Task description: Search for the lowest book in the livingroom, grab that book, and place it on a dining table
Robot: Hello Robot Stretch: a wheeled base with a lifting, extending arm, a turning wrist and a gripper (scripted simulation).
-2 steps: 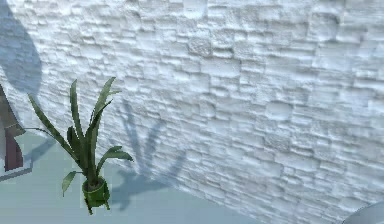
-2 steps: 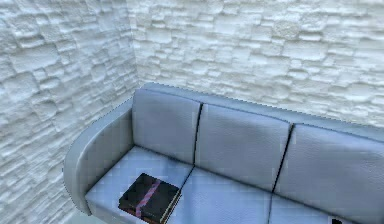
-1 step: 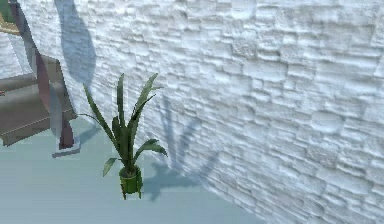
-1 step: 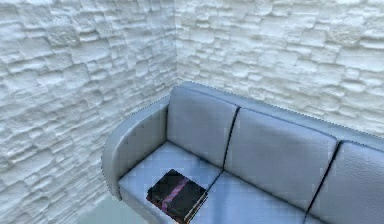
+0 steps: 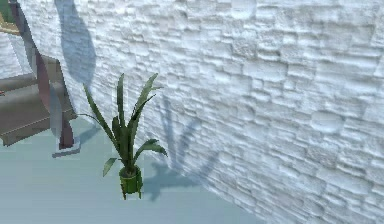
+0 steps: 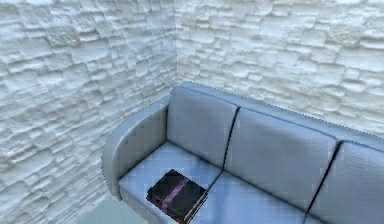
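A dark book (image 6: 177, 194) with a reddish-pink band across its cover lies flat on the front of the left seat cushion of a grey sofa (image 6: 250, 150). The sofa stands in a corner of white stone walls, its rounded arm (image 6: 130, 140) toward the arm side view's left.
In the forward view a tall green potted plant (image 5: 128, 140) stands on the pale floor before a white stone wall (image 5: 260, 90). At that view's left edge is a dark piece of furniture (image 5: 35, 105) with a post (image 5: 62, 110) resting on a small foot.
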